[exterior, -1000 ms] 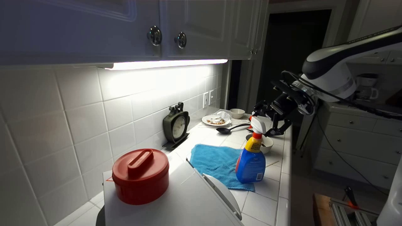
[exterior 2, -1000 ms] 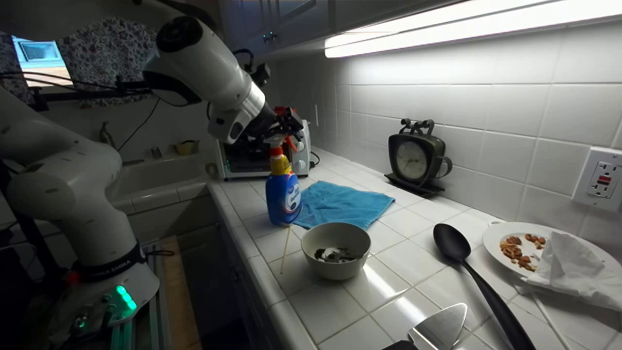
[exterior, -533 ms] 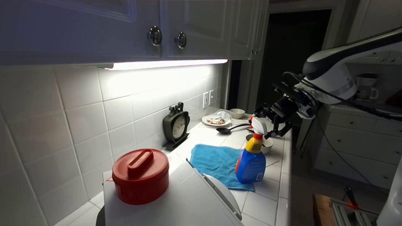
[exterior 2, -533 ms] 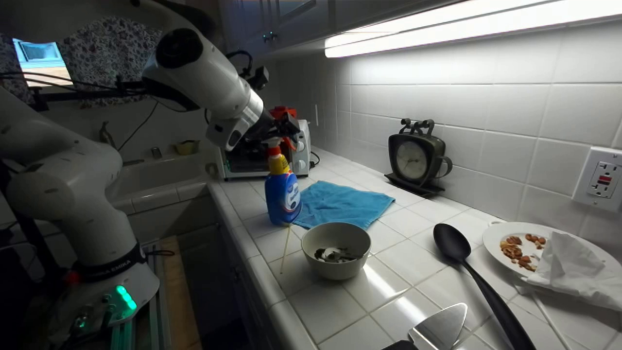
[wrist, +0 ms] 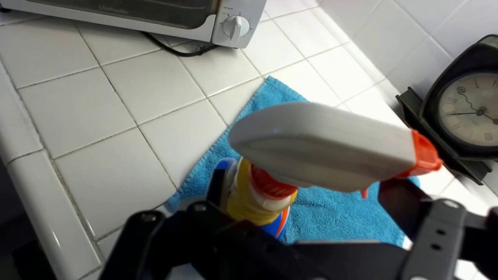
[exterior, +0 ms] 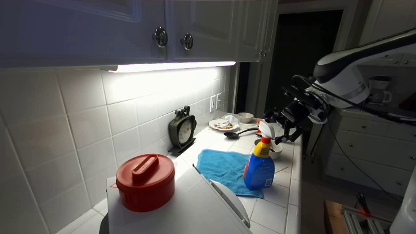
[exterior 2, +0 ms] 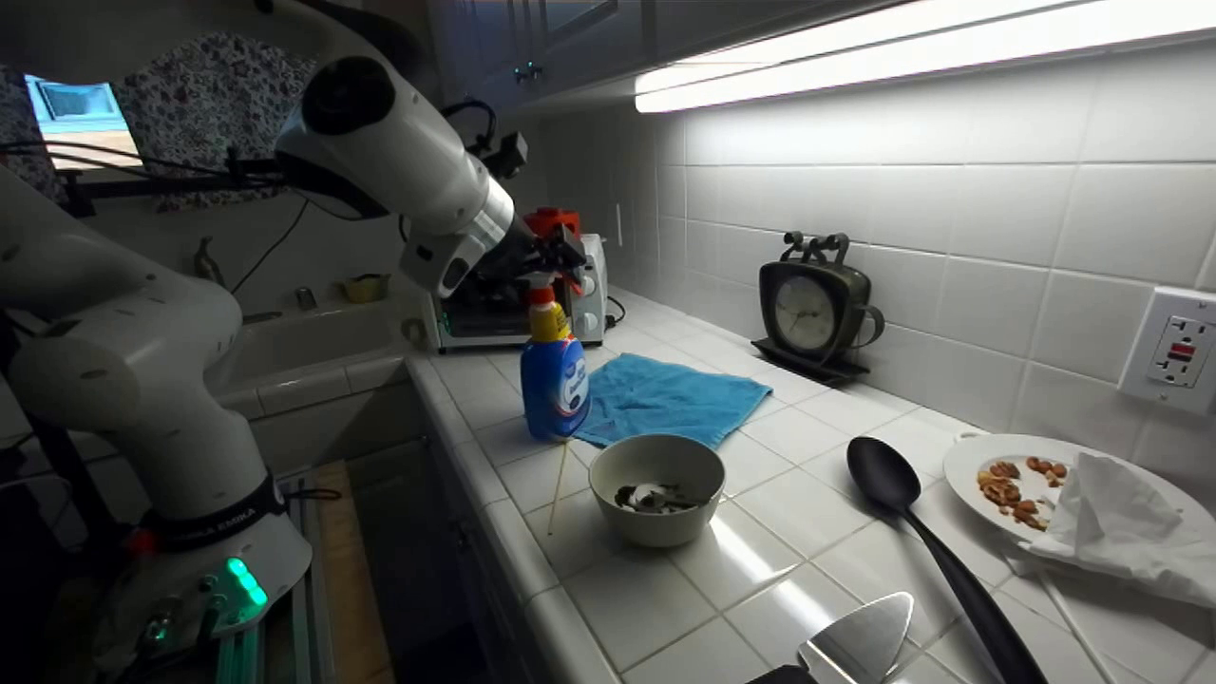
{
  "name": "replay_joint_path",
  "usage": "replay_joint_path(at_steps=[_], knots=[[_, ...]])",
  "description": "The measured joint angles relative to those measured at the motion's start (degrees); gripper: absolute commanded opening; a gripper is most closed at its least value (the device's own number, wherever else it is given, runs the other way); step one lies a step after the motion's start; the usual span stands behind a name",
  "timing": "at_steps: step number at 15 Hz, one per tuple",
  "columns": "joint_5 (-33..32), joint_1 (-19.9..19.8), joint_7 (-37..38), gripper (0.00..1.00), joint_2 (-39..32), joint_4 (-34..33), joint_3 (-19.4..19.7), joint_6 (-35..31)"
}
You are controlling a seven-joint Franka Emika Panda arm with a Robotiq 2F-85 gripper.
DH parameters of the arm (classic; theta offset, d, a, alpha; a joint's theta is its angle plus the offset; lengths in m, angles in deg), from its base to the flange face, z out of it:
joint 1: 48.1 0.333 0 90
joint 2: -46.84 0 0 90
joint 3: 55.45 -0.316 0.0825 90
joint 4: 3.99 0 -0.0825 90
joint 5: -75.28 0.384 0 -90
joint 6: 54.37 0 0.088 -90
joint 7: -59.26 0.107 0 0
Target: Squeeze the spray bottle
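Note:
The spray bottle point(exterior: 260, 172) is blue with a yellow neck band. In both exterior views it stands upright at the edge of the blue cloth point(exterior 2: 665, 394). My gripper point(wrist: 307, 192) is open around its upper part, with the white spray head point(wrist: 319, 144) crossing above the jaws in the wrist view. One of the fingers point(wrist: 216, 188) is beside the yellow neck, seemingly close against it. Under the orange nozzle point(wrist: 424, 153) is the opposite finger, with cloth visible between it and the neck. Most of the trigger is hidden beneath the head; a small red tip shows.
A bowl point(exterior 2: 655, 522) and thin stick stand near the bottle. Farther along are a black spoon point(exterior 2: 883, 475), a metal server point(exterior 2: 860, 636) and a plate of nuts point(exterior 2: 969, 465). A clock point(exterior 2: 807, 309) sits by the wall. The toaster oven point(wrist: 233, 33) carries a red container point(exterior: 146, 188).
My gripper has shifted slightly back towards the robot's side and a little lower. The spray bottle leaned slightly half a second ago and has swung back; its base has stayed in place.

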State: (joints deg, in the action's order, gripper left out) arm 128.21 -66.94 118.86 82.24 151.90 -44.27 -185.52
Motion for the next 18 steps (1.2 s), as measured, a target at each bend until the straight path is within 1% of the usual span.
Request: replay_joint_path(at_steps=[6, 13, 18], knots=[[0.0, -0.5, -0.39, 1.0, -1.14, 0.01, 0.23, -0.03], [1.15, -0.44, -6.31, 1.0, -3.29, -0.24, 1.31, -0.03], [3.23, -0.31, -8.83, 1.0, -3.67, -0.53, 1.32, -0.02]])
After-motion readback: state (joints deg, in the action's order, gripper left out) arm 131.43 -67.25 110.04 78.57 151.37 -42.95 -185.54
